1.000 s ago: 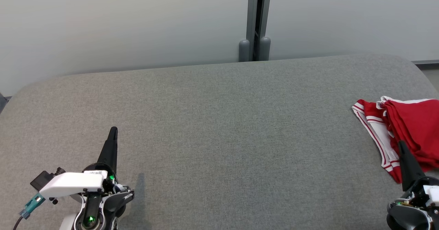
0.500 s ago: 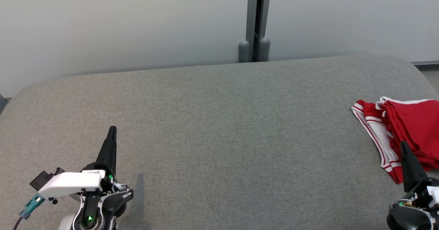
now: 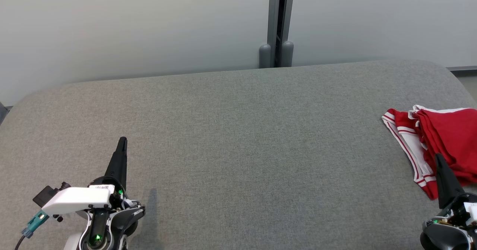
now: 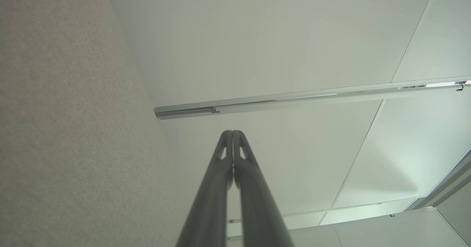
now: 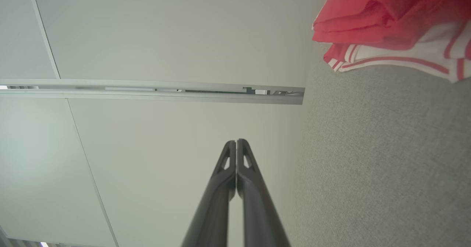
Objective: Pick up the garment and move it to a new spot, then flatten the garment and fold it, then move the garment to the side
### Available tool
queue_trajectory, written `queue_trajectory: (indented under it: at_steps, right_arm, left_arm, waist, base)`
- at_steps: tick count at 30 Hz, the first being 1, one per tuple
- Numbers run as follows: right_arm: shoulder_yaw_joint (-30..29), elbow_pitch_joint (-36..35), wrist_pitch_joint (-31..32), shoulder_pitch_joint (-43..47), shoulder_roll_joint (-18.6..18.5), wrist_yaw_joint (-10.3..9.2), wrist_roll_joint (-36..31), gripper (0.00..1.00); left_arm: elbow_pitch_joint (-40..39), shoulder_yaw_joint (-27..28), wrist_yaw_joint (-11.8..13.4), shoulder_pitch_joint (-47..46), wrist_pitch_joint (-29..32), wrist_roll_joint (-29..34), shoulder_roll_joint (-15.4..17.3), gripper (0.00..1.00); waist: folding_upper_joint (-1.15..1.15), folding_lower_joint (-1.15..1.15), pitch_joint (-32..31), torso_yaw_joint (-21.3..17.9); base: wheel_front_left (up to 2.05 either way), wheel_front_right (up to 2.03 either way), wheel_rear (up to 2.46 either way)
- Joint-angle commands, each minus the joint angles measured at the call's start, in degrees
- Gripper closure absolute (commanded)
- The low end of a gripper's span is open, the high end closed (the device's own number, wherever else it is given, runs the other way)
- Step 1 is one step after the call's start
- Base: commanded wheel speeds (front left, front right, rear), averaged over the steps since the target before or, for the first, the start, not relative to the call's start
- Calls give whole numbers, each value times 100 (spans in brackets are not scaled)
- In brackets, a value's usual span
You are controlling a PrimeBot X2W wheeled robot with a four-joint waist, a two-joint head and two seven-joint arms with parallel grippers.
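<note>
The left gripper (image 3: 122,142) hovers low over the near-left part of the desk (image 3: 238,138), its jaws pressed together to a single dark point and holding nothing. The left wrist view shows the same: two long, smooth, matte tapering fingers meeting at the tip (image 4: 232,133).

The desk is a broad slab with rounded corners, covered in a grey woven cloth with a fine, slightly fuzzy grain. Behind it stand pale, smooth wall panels (image 3: 130,26), split by a grey metal post (image 3: 276,22).

The garment (image 3: 451,138) lies at the far right of the desk and runs out of the head view. It is soft red knit sportswear with white side panels and thin red stripes, gathered into several limp stacked layers with rounded fold edges rather than spread flat.

The right gripper (image 3: 438,157) rises just in front of its near edge, jaws closed tight and empty. In the right wrist view the garment (image 5: 386,15) sits off to one side of the fingertips (image 5: 236,142), apart from them.

With both grippers empty, I judge this a pause between steps. The pile at the side could be a finished fold already set aside, or cloth waiting for its first pick-up, and I cannot tell which. If it is the pick-up, the right jaws must open, swing over the layered edge, come down and pinch through the soft stack. Loose layers may slip apart unless the bite is deep.
</note>
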Motion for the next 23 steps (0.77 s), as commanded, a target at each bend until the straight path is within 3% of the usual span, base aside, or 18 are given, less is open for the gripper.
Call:
queue_trajectory:
  at_steps: [1, 23]
  right_arm:
    - [-8, -28, 20, 33, -41, 0, 10, 100]
    - [-9, -28, 20, 32, -39, -1, 7, 100]
  left_arm:
    - [1, 29, -20, -92, 10, 12, 30, 100]
    - [2, 52, -20, -92, 25, 38, 12, 100]
  waist:
    - [0, 0, 0, 0]
    - [0, 0, 0, 0]
  base:
    - [0, 0, 0]
    - [0, 0, 0]
